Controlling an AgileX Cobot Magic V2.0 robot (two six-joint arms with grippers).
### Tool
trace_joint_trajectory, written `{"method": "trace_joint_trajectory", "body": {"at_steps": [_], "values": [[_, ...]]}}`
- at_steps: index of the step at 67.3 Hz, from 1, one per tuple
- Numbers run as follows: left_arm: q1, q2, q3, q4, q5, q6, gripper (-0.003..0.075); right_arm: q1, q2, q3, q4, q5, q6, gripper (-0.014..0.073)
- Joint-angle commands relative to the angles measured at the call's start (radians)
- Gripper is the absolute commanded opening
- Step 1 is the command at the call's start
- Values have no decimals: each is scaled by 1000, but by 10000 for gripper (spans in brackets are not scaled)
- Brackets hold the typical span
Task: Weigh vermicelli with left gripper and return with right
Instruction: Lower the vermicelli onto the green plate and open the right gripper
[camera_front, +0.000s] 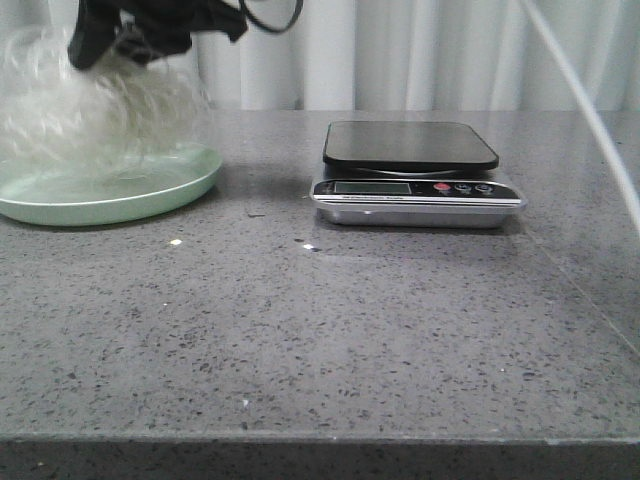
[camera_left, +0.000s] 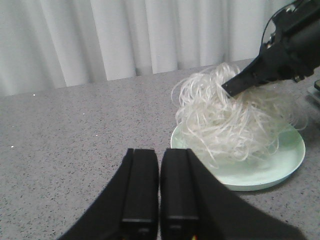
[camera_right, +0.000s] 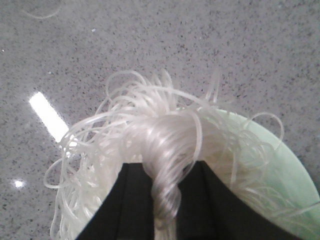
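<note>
The vermicelli (camera_front: 100, 110) is a fluffy whitish nest over the pale green plate (camera_front: 110, 205) at the far left of the table. Its lower strands reach down to the plate. My right gripper (camera_front: 130, 45) has come in from above and is shut on a twisted bundle of the strands (camera_right: 162, 150). The left wrist view shows that gripper (camera_left: 232, 87) in the vermicelli (camera_left: 235, 120) above the plate (camera_left: 280, 165). My left gripper (camera_left: 159, 155) is shut and empty, low over the table beside the plate. The front view does not show it.
A digital scale (camera_front: 410, 170) with a bare black platform stands at the middle right of the grey table. Small white crumbs (camera_front: 176, 242) lie in front of the plate. A white cable (camera_front: 590, 110) hangs at the right. A curtain closes the back.
</note>
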Motion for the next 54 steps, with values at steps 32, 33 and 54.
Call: {"method": "trace_joint_trajectory", "body": {"at_steps": [32, 33, 54], "values": [[1, 6, -29, -5, -74, -9, 137, -5, -50, -37, 19, -76, -3, 255], [1, 6, -29, -5, -74, -9, 137, -5, -50, -37, 19, -76, -3, 265], [1, 6, -29, -5, -74, -9, 137, -14, -119, -37, 5, -39, -3, 495]]}}
